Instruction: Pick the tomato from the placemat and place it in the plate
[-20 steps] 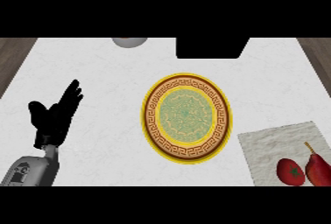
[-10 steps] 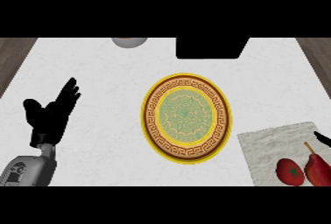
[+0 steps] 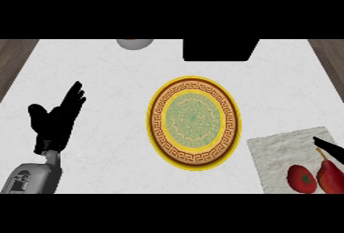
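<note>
Head view. Tomato (image 3: 302, 179): on placemat (image 3: 279, 152), counter's near right corner, just beside a red pear-like fruit (image 3: 331, 175). Plate (image 3: 193, 123): mid-counter, well apart from it. Left hand (image 3: 57, 120): spread, resting near the left edge. Right hand (image 3: 331, 149): sliver only, over the placemat; whether spread or closed cannot be told. Advice: descend onto the tomato alone, clear of its neighbour. Change: right hand, absent a second ago, now enters.
</note>
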{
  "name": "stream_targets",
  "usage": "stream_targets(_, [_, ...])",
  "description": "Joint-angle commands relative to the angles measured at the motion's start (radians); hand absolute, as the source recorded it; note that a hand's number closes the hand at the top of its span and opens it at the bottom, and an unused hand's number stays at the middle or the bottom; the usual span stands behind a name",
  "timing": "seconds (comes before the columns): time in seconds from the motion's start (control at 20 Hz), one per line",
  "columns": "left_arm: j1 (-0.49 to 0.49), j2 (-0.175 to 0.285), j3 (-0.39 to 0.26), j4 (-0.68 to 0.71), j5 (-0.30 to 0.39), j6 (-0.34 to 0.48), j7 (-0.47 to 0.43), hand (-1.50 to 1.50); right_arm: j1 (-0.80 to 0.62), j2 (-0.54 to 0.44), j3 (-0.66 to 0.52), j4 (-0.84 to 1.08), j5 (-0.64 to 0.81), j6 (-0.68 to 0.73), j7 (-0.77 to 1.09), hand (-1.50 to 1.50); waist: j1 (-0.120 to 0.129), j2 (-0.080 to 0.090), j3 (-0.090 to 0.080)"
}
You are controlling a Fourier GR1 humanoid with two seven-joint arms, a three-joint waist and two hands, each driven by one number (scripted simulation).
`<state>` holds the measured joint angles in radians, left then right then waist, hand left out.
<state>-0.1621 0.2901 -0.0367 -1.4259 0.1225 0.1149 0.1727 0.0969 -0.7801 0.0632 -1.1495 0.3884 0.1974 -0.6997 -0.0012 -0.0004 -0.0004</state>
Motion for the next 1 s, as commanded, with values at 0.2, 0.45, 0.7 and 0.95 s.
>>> stream_targets(0.2, [0.041, 0.033, 0.083, 0.027, 0.032, -0.112, -0.061, 0.00, -0.022, 0.042, 0.016, -0.047, 0.119, 0.055, 0.105, -1.50, 0.001, 0.000, 0.000])
stream_targets(0.45, [-0.019, -0.058, 0.038, 0.090, -0.057, -0.041, -0.071, 0.00, -0.058, 0.135, 0.022, -0.102, 0.190, 0.045, 0.222, -1.50, -0.001, 0.001, 0.000])
stream_targets(0.7, [-0.011, -0.046, 0.076, 0.052, -0.051, -0.074, -0.049, 0.00, -0.119, 0.194, 0.023, -0.014, 0.275, 0.042, 0.215, -1.50, 0.003, 0.001, 0.000])
stream_targets(0.95, [-0.052, -0.054, 0.102, 0.095, -0.064, -0.094, -0.031, 0.00, -0.102, 0.172, -0.018, 0.024, 0.340, 0.048, 0.150, -1.50, 0.000, 0.001, 0.000])
